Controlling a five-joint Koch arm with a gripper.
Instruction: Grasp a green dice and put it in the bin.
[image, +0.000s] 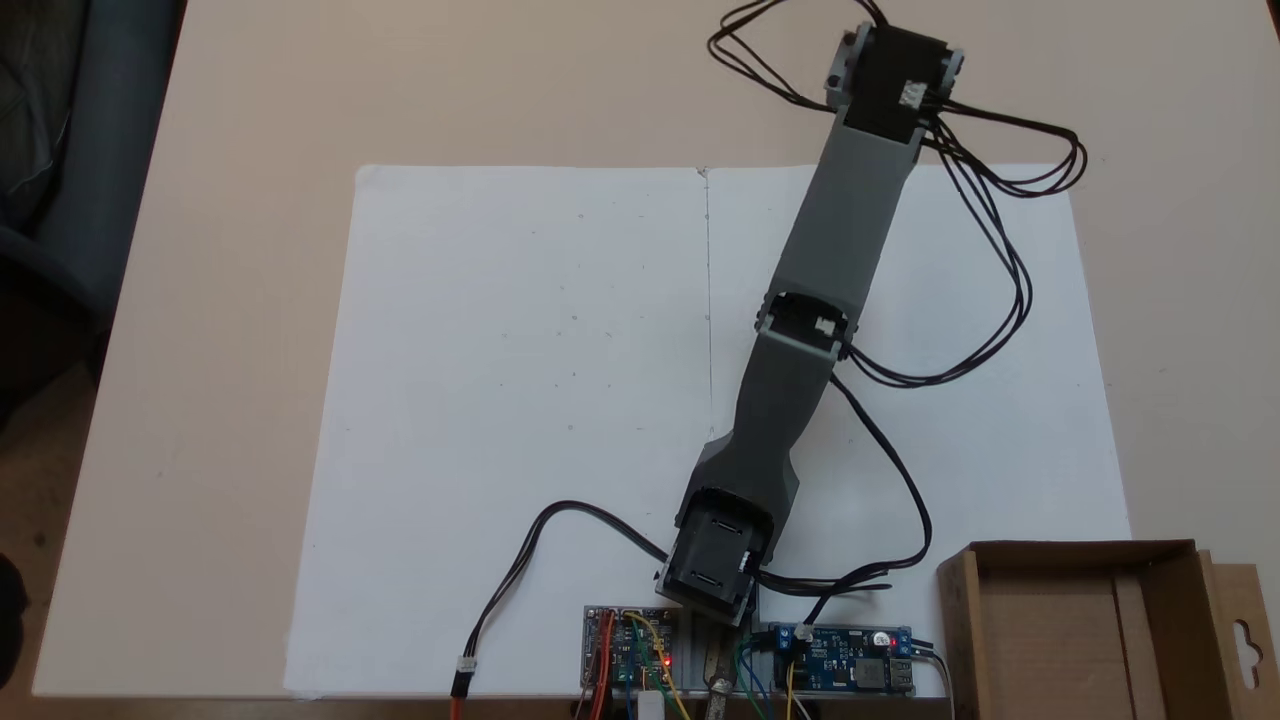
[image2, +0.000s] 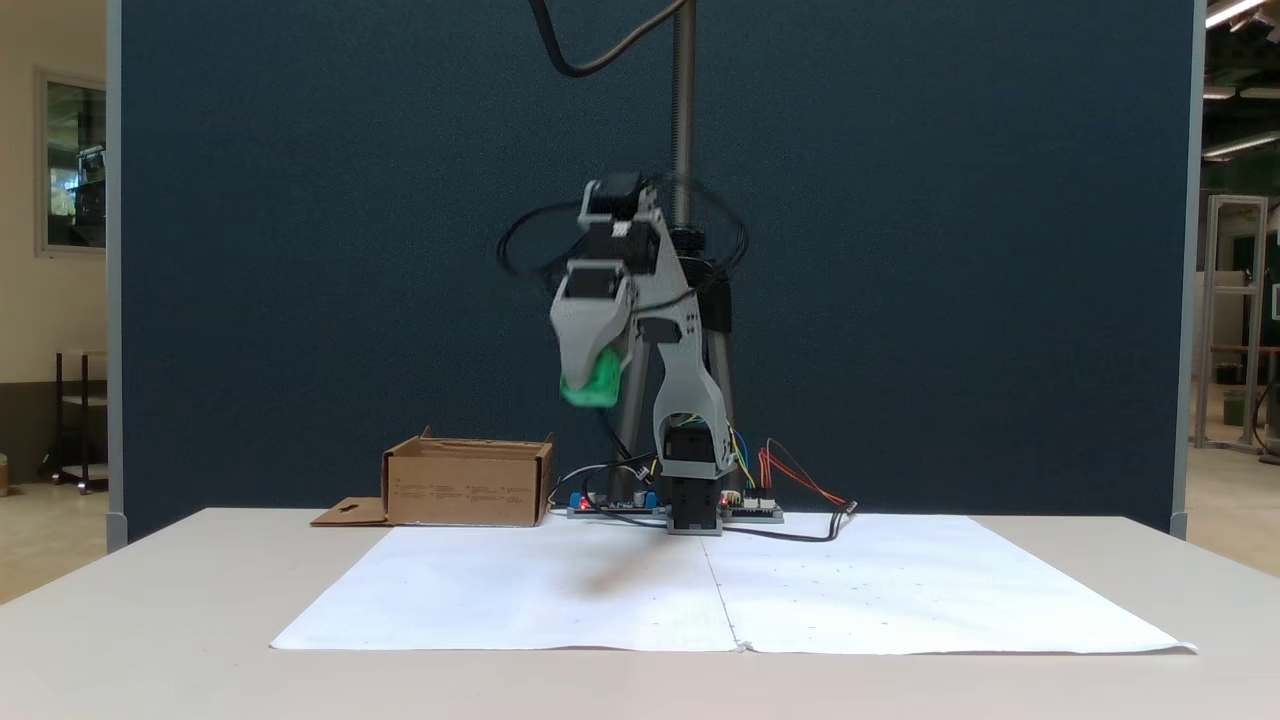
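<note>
High above the white paper in a fixed view, the green dice (image2: 592, 384) sits pinched in the tip of my grey gripper (image2: 588, 388), slightly blurred. The gripper is shut on it. From above, the arm (image: 830, 270) stretches across the paper's right half and hides the gripper and dice beneath its far end. The bin (image: 1085, 630), a brown cardboard box with low walls and a slotted flap, stands at the bottom right from above; in the other view the bin (image2: 468, 484) is left of the arm's base, well below and left of the dice.
White paper sheets (image: 530, 400) cover the middle of the beige table (image: 250, 120). Circuit boards (image: 840, 658) and loose black cables (image: 1000, 250) lie by the arm's base. A dark blue partition (image2: 900, 250) and a metal pole (image2: 684, 110) stand behind.
</note>
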